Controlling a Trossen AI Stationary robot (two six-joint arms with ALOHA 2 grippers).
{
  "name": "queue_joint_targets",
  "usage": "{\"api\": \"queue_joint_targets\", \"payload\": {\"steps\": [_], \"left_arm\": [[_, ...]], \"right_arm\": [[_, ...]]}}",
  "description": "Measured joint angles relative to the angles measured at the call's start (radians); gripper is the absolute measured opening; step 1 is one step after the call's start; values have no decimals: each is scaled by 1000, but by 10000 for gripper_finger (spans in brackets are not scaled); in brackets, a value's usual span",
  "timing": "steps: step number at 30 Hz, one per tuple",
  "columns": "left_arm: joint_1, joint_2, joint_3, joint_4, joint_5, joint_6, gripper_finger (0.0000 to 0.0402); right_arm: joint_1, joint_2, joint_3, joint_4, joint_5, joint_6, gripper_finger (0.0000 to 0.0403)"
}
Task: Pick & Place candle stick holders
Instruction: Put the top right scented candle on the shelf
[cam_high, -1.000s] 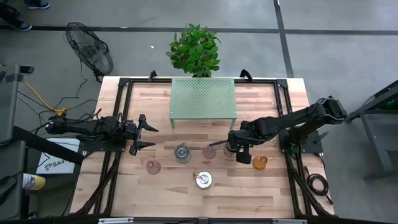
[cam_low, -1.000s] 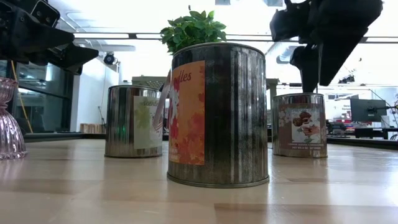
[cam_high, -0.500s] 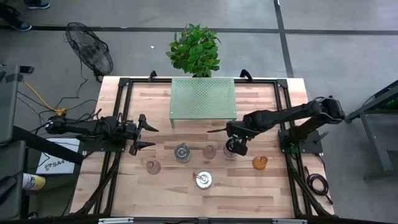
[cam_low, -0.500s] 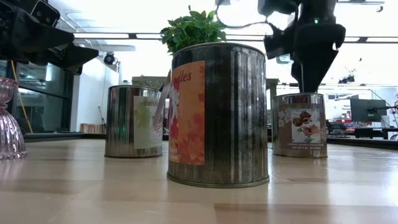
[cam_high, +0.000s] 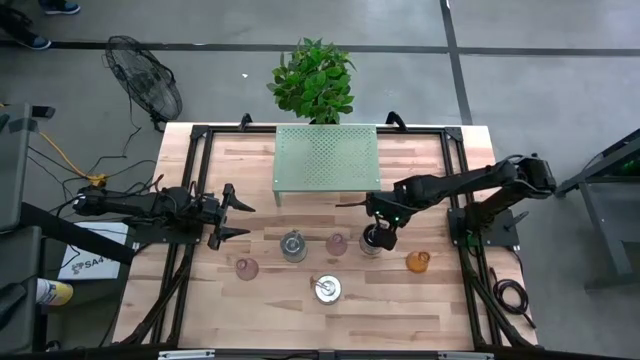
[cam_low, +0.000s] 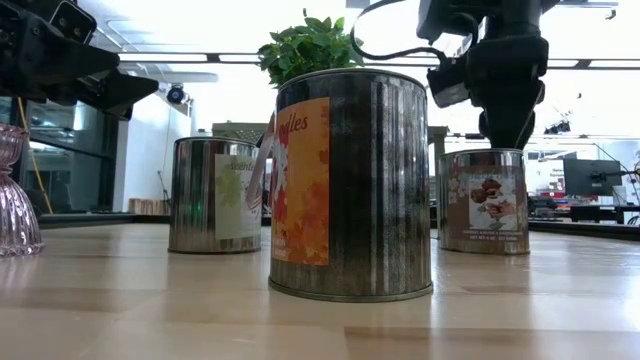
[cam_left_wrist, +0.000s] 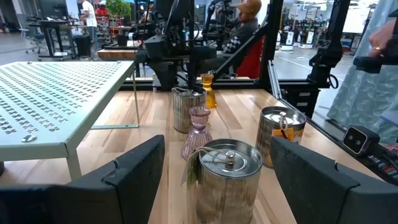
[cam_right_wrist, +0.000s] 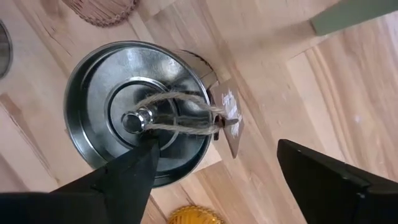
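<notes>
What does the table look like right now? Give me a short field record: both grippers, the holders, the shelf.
right gripper: open, directly above the silver holder on the right, one finger over its lid, the other off to the side
left gripper: open, waiting at the table's left side, holding nothing
other silver holders: one left of centre, one nearest the front edge
pink holders: one mid-row, one further left
amber holder: right end, standing free
green shelf: at the back, nothing on it

In the high view, bare wooden surface (cam_high: 400, 305) lies open along the lower frame. At centre a row of small holders blocks passage; the green perforated metal shelf (cam_high: 327, 156) occupies upper centre.
</notes>
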Motion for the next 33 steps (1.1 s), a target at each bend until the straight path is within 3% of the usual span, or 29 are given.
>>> {"api": "queue_joint_targets", "payload": {"steps": [18,33], "left_arm": [[0,0,0,0,0,0,287],[0,0,0,0,0,0,287]], "right_arm": [[0,1,-2,0,-15,63,231],[0,2,-2,9,-29,62,100]]}}
